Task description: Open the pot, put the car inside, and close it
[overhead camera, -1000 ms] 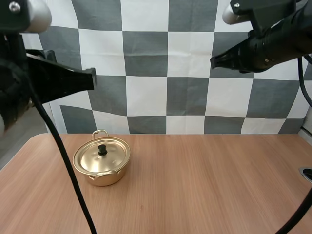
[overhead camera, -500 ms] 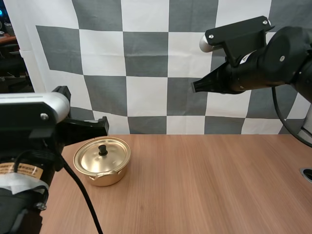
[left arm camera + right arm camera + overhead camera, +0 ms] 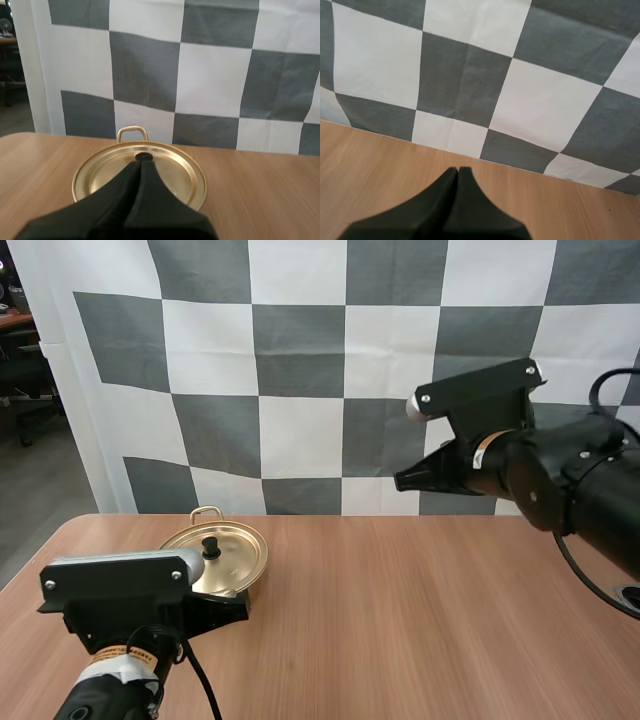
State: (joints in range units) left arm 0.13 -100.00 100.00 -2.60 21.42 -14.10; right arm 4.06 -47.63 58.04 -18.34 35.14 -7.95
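- High view: seeing one gold pot point(image 3: 232, 558) standing on the left part of the wooden surface point(image 3: 400, 620), its one lid point(image 3: 165, 175) sitting closed on top.
- Counting two hands, both fully closed into a wedge, gripping nothing.
- Hovering the left hand point(image 3: 243, 604) low, close by the pot, pointing at the lid's one knob point(image 3: 144, 156).
- Holding the right hand point(image 3: 400, 482) high over the surface, well apart from the pot.

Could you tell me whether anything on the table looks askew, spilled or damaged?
Nothing stands out: the pot sits upright on the table, its lid seated level with the knob centred; no spill or dent shows.
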